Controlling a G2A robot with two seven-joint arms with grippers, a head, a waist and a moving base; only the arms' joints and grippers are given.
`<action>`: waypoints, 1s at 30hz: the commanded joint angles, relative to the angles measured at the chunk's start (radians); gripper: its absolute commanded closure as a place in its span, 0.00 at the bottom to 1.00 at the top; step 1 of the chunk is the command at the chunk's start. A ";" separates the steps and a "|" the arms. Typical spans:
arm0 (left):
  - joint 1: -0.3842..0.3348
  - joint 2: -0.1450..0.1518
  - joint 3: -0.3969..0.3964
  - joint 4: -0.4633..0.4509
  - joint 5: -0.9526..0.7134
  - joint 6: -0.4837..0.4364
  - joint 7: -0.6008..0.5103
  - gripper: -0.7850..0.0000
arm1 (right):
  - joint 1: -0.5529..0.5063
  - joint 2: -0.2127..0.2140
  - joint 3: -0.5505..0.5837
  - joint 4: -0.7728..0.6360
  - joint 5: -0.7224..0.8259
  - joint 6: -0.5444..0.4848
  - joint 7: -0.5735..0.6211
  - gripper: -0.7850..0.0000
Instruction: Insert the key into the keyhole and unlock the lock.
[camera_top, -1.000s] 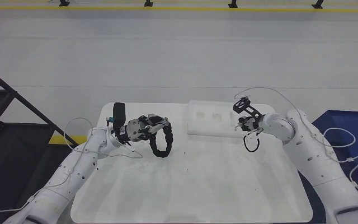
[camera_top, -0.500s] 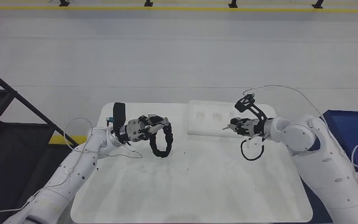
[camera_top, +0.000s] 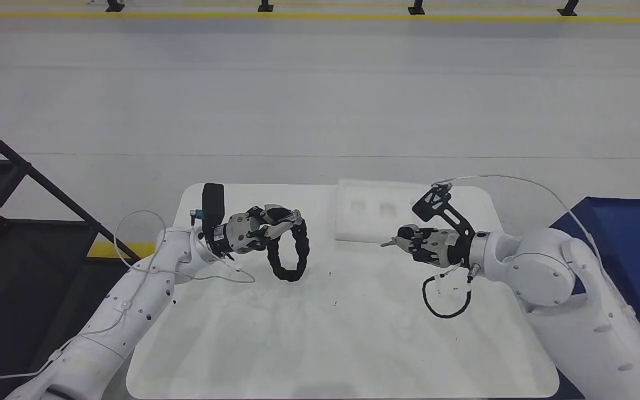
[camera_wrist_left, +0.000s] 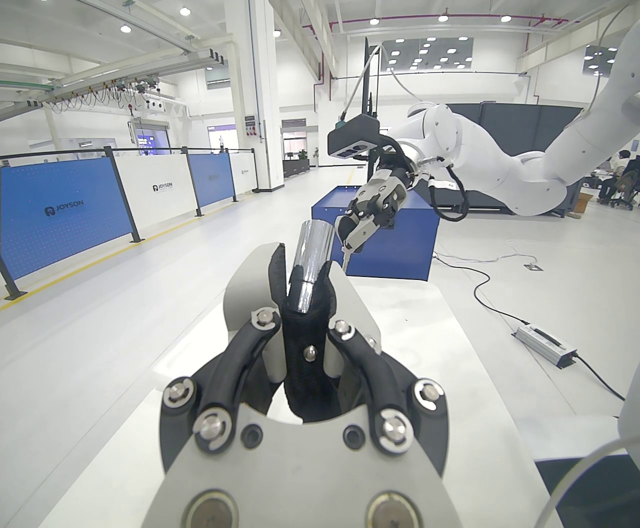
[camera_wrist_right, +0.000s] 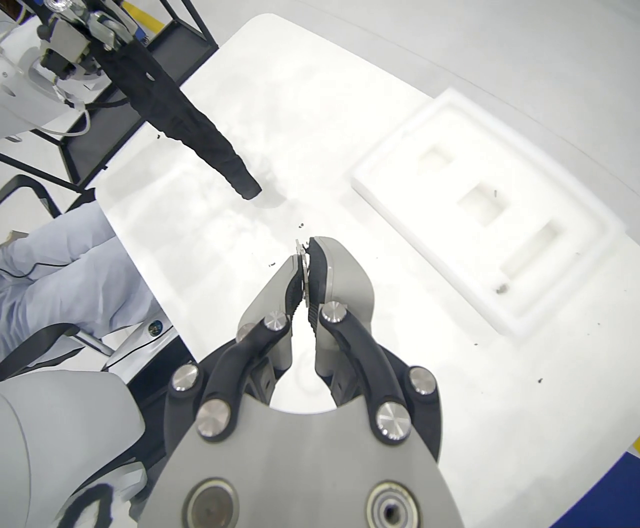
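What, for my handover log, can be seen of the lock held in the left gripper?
The lock is a cable type: a black, fabric-sleeved cable bent into a loop, with a shiny metal-looking cylinder at one end. The left gripper is shut on the sleeve just behind that cylinder, which juts out ahead of it. The loop hangs beneath the gripper over the white table; whether its low end touches the table cannot be told.

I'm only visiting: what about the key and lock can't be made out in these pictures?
Keyhole: left wrist view, the chrome lock cylinder points away from the camera, hiding its end face; too small in the top view.
Teeth of the key: right wrist view, the right gripper covers all but a thin edge.
Low end of the black lock loop: right wrist view, touching the table or not, unclear.
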 joint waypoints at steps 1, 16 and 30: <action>0.000 0.000 0.000 0.000 0.000 0.000 0.000 1.00 | 0.000 0.000 0.000 0.002 0.007 -0.001 0.000 1.00; 0.022 -0.016 0.001 -0.117 0.080 0.131 0.020 1.00 | -0.018 0.006 0.084 -0.035 0.150 0.152 0.037 1.00; -0.109 -0.132 0.237 -0.037 0.331 0.325 0.219 1.00 | -0.121 0.028 0.252 -0.305 0.276 0.307 0.148 1.00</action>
